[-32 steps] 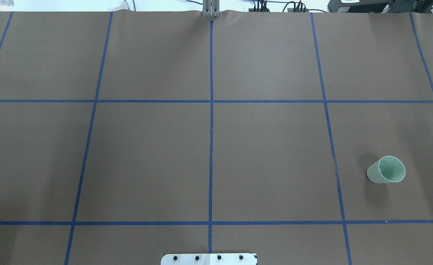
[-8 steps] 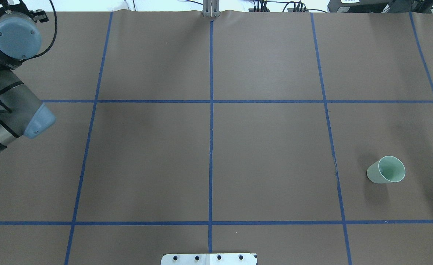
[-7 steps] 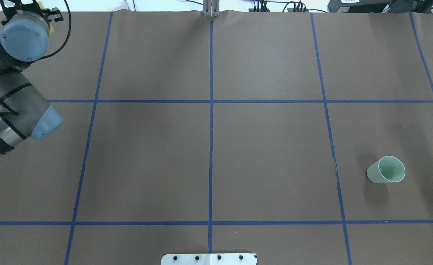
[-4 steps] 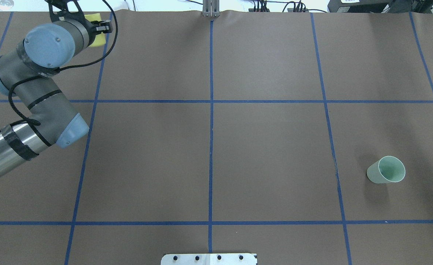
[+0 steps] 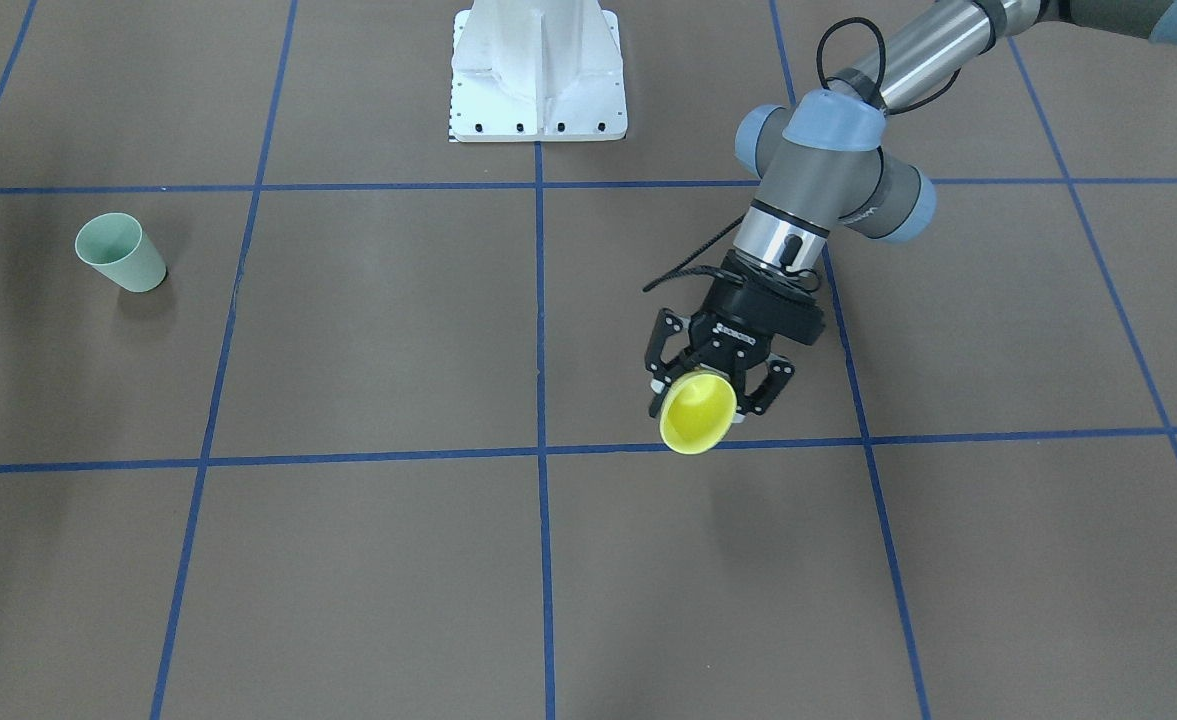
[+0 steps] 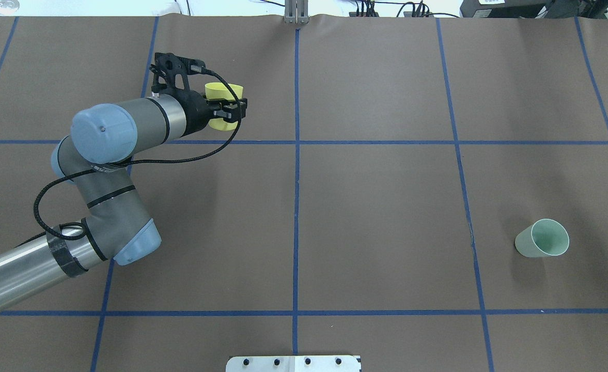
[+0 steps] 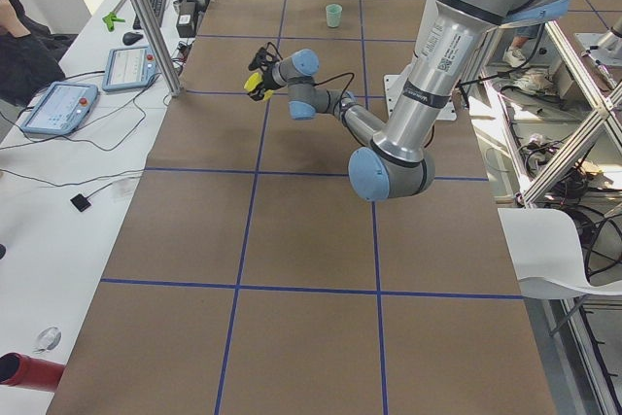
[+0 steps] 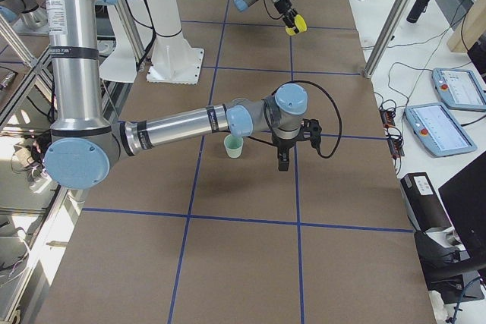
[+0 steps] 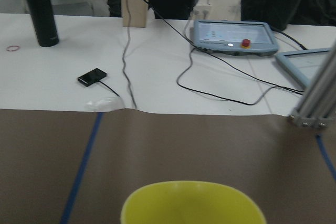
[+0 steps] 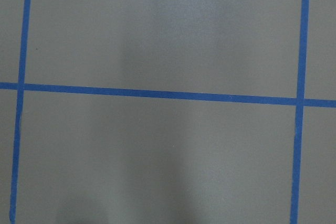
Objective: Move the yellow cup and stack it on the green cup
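My left gripper (image 5: 700, 402) is shut on the yellow cup (image 5: 697, 414), held above the table with its mouth tipped away from the robot. The same cup (image 6: 223, 93) hangs in my left gripper (image 6: 222, 107) over the far left-middle of the table, and its yellow rim (image 9: 193, 203) fills the bottom of the left wrist view. The pale green cup (image 6: 541, 238) stands alone on the right side (image 5: 120, 252). My right gripper (image 8: 282, 158) points down just beside the green cup (image 8: 234, 146); I cannot tell whether it is open or shut.
The brown table cover carries a grid of blue tape lines (image 6: 296, 142). The robot's white base (image 5: 538, 75) sits at the near middle edge. Beyond the far edge lie cables, pendants (image 9: 233, 36) and a black bottle (image 9: 41, 11). Seated people show behind.
My left arm has swung in from the far left corner toward the table's middle, carrying the yellow cup. The green cup has not moved. A piece of the right arm now shows at the right edge.
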Tool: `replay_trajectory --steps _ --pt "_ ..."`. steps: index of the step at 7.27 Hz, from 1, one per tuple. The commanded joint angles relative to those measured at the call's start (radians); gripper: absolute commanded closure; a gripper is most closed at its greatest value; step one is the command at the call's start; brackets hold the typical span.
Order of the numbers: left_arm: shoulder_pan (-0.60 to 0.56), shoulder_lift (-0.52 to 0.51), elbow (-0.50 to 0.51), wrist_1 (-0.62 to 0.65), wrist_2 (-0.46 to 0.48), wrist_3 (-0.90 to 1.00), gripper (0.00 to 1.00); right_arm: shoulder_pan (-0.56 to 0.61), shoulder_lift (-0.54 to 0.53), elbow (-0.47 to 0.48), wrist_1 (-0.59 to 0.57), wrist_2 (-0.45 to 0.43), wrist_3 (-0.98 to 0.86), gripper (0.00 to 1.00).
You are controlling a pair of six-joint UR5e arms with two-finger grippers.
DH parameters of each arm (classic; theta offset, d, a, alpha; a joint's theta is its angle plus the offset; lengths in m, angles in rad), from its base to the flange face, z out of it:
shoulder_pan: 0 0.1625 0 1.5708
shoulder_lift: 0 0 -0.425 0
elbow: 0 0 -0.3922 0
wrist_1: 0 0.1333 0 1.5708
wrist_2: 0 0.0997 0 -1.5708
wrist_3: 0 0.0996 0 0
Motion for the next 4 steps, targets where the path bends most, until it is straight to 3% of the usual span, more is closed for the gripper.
replay_trajectory --steps 1,3,4 --pt "0.029 0.004 0.006 -0.174 -0.187 0.080 1.00 -0.004 0.025 -0.007 0.092 0.081 0.003 0.00" --pt "0.030 0.028 0.009 -0.309 -0.323 0.174 1.00 -0.114 0.150 -0.013 0.091 0.168 0.043 0.01" --pt "0.028 0.029 0.008 -0.321 -0.375 0.180 1.00 -0.201 0.203 -0.011 0.100 0.163 0.147 0.01"
